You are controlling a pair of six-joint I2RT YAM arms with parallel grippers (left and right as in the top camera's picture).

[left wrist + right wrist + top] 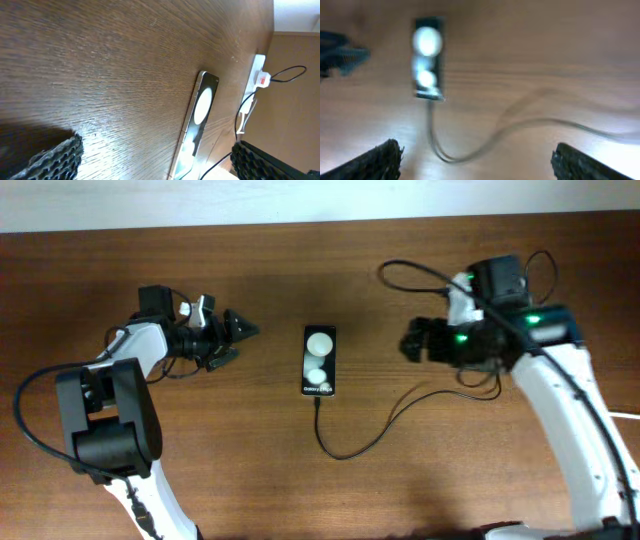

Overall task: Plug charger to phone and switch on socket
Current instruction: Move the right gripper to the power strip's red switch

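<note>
Black cable of the charger [345, 452] leaves the lower short edge of the phone [320, 360], loops toward the bottom of the overhead frame and climbs right, toward the right arm. Its tip looks seated in the phone, though the plug is too small to be sure. The phone lies flat at the centre of the frame, white patches up.

So the step in hand is probably the switch on the socket [258, 76], a white strip with a red mark in the upper right of the left wrist view. In the overhead view the right arm hides most of it.

The right gripper [410, 342] sits right of the phone, fingers spread wide and empty, its own view blurred. The left gripper [242, 346], left of the phone, is equally wide and empty.

To do it well, I would narrow the nearer pincer and press the red mark, likely the switch, with one fingertip from above. The arm should keep off the cable so the plug is not tugged loose on the wooden table [150, 260].
</note>
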